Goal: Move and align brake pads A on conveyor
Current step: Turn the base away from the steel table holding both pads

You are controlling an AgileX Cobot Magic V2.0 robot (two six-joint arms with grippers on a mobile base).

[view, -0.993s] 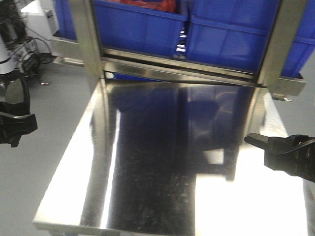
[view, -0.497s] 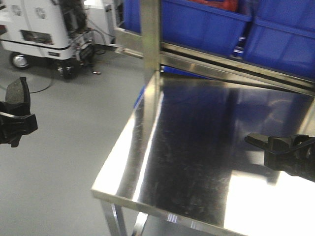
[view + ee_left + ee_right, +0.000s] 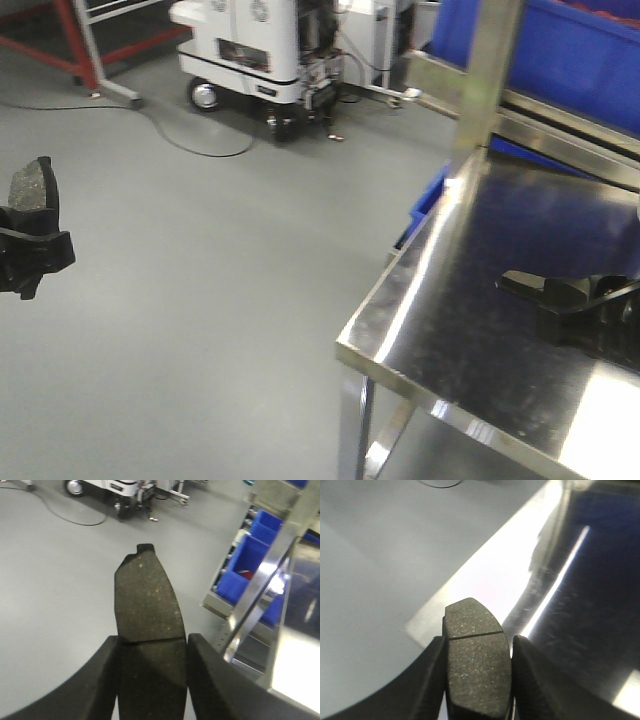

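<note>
Two brake pads A are in view, each held in a gripper. My left gripper (image 3: pixel 28 225) (image 3: pixel 152 639) is shut on one dark grey pad (image 3: pixel 30 183) (image 3: pixel 145 595), which sticks up between the fingers over the grey floor. My right gripper (image 3: pixel 522 284) (image 3: pixel 478 640) is shut on another pad (image 3: pixel 476 652), grooved across its face, held well above the corner of the shiny steel table (image 3: pixel 450 340) (image 3: pixel 580 595). The conveyor is out of view.
The steel table's near-left corner (image 3: pixel 345 355) juts over the open grey floor. Blue bins (image 3: pixel 590 50) (image 3: pixel 250 565) sit on a steel rack behind it. A white wheeled machine (image 3: pixel 265 45), a floor cable (image 3: pixel 195 148) and a red frame (image 3: pixel 80 45) stand at the back.
The front view has swung left: the steel table and blue bins slid to the right of the frame and floor fills the left. Both grippers keep their pads and places in frame.
</note>
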